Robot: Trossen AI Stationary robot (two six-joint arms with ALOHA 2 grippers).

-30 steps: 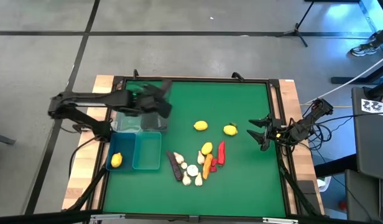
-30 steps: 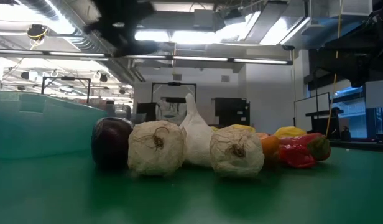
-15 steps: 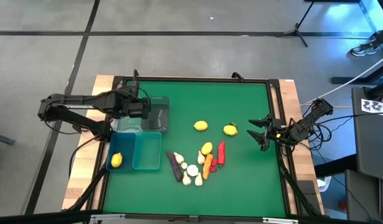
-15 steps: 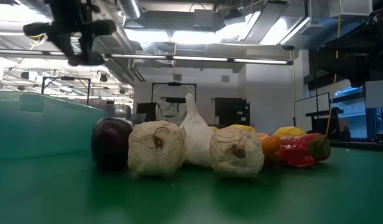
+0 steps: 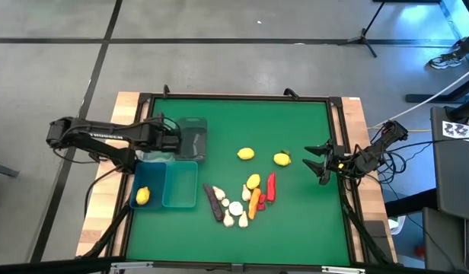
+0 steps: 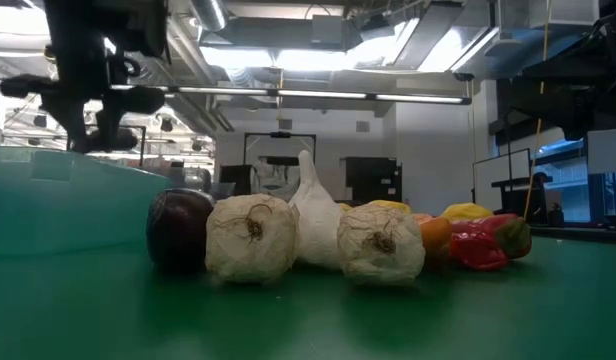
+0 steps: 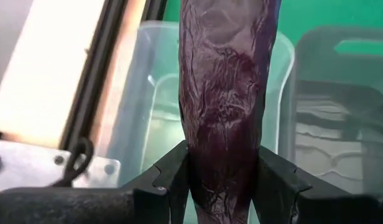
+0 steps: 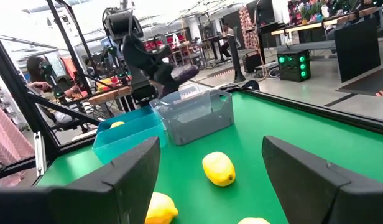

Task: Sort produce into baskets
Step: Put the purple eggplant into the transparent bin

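Note:
My left gripper [image 5: 175, 138] hangs over the bins at the table's left, shut on a long dark purple eggplant [image 7: 229, 93]. Below it stand a clear bin [image 7: 145, 118] and a grey bin [image 5: 195, 135]. Two blue bins [image 5: 181, 185] sit nearer the front, and one of them holds a lemon [image 5: 142, 195]. At mid-table lie another eggplant [image 5: 214, 202], garlic bulbs [image 5: 234, 207], a carrot [image 5: 254, 202], a red pepper [image 5: 271, 186] and three lemons [image 5: 246, 154]. My right gripper [image 5: 322, 164] waits open at the right edge. My left gripper pinches the eggplant's two opposite sides [image 7: 201, 168] between its two fingers [image 7: 173, 180]. The fingers slant downward from the table's left side, and the eggplant runs on toward the table's back past them. It is lifted clear, over the clear bin's edge beside the grey bin.
The loose produce is heaped in a tight cluster near the table's front middle [image 6: 288, 240]. Bare green mat [image 5: 295, 122] lies between the pile, the bins and the far edge. A raised frame [image 5: 234, 97] borders the table.
My left gripper has carried the eggplant down and toward the table's left edge, from above the grey bin to over the clear bin, rolling its wrist on the way. It has stayed shut on the eggplant.

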